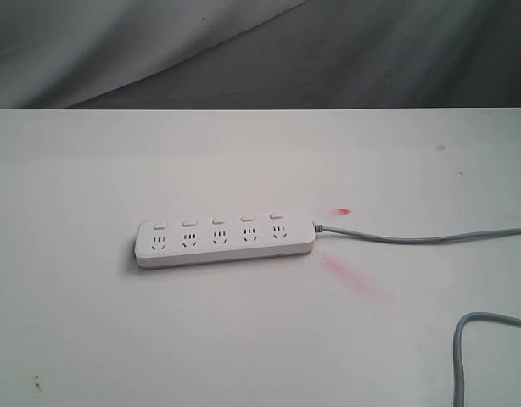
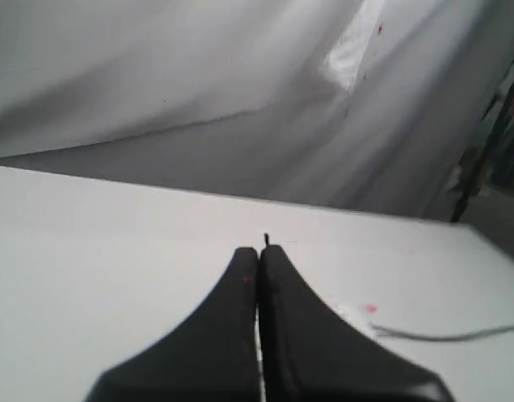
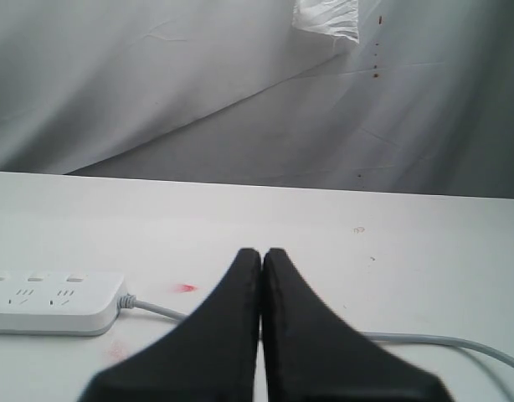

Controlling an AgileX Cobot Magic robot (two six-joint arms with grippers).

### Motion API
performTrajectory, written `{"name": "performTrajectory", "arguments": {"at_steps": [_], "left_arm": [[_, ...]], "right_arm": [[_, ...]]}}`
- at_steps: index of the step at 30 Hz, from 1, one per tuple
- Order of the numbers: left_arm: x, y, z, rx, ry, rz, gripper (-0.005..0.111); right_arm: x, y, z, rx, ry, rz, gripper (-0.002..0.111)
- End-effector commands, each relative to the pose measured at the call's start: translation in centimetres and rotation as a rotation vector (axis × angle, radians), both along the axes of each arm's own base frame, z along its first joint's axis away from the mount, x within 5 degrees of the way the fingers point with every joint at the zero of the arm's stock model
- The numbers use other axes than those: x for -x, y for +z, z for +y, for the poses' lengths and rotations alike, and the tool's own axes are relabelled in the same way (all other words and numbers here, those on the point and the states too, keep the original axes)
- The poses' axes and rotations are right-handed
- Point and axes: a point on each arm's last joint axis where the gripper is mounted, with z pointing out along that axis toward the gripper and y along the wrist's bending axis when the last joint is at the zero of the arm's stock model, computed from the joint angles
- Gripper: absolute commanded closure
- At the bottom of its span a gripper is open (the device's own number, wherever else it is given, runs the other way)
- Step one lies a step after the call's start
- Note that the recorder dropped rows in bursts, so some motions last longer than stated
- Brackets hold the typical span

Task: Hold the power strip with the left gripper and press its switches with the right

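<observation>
The white power strip [image 1: 225,241] lies flat near the middle of the white table, its row of small switches [image 1: 217,221] along the far side above the sockets. Its grey cord [image 1: 413,238] runs off to the right. Neither arm shows in the exterior view. In the left wrist view my left gripper [image 2: 259,249] is shut, black fingers pressed together over bare table, holding nothing. In the right wrist view my right gripper [image 3: 261,251] is also shut and empty, with the cord end of the power strip [image 3: 56,311] off to one side of it and the cord [image 3: 156,308] passing behind the fingers.
A loop of grey cord [image 1: 464,356] lies at the table's front right corner. Pink smudges [image 1: 350,275] mark the tabletop beside the strip's cord end. Grey cloth [image 1: 243,51] hangs behind the table's far edge.
</observation>
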Motion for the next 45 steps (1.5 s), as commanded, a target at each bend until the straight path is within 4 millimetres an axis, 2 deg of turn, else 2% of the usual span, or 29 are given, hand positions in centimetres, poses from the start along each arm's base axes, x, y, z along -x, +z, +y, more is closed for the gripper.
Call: {"name": "performTrajectory", "arguments": {"at_steps": [1, 5, 7, 9, 14, 19, 23, 26, 31, 36, 41, 43, 45], "left_arm": [[-4.0, 3.7, 0.0, -0.359, -0.105, 0.118, 0.107], [-8.4, 5.6, -1.2, -0.565, -0.383, 0.215, 0.107], [-10.2, 5.7, -1.9, -0.604, -0.55, 0.271, 0.107], [-12.6, 5.3, -2.2, -0.598, -0.64, 0.331, 0.107], [-17.7, 3.0, -1.7, -0.62, -0.657, 0.428, 0.107], [-21.0, 0.4, -1.2, -0.667, -0.622, 0.456, 0.107], [-22.6, -1.9, -1.1, -0.855, -0.765, 0.41, 0.107], [-23.7, -3.8, -1.0, -0.923, -0.881, 0.378, 0.107], [-25.9, -7.5, -0.5, -0.807, -0.961, 0.351, 0.107], [-27.1, -10.4, 0.6, -0.73, -1.003, 0.347, 0.104], [-27.6, -12.3, 0.6, -0.717, -1.034, 0.372, 0.09], [-27.7, -12.9, 0.6, -0.803, -1.1, 0.307, 0.078], [-27.8, -13.1, 0.7, -0.844, -1.102, 0.288, 0.059]], "right_arm": [[0.0, -0.1, -0.1, 0.006, -0.009, 0.0, 0.108], [0.0, -0.1, -0.1, 0.006, -0.009, 0.0, 0.108], [0.0, -0.1, -0.1, 0.006, -0.009, 0.0, 0.108], [0.0, -0.1, -0.1, 0.006, -0.009, 0.0, 0.108], [0.0, -0.1, -0.1, 0.006, -0.009, 0.0, 0.108], [0.0, -0.1, -0.1, 0.006, -0.009, 0.0, 0.108], [0.0, -0.1, -0.1, 0.006, -0.009, 0.0, 0.108], [0.0, -0.1, -0.1, 0.006, -0.009, 0.0, 0.108], [0.0, -0.1, -0.1, 0.006, -0.009, 0.0, 0.108], [0.0, -0.1, -0.1, 0.006, -0.009, 0.0, 0.108], [0.0, -0.1, -0.1, 0.006, -0.009, 0.0, 0.108], [0.0, -0.1, -0.1, 0.006, -0.009, 0.0, 0.108], [0.0, -0.1, -0.1, 0.006, -0.009, 0.0, 0.108]]}}
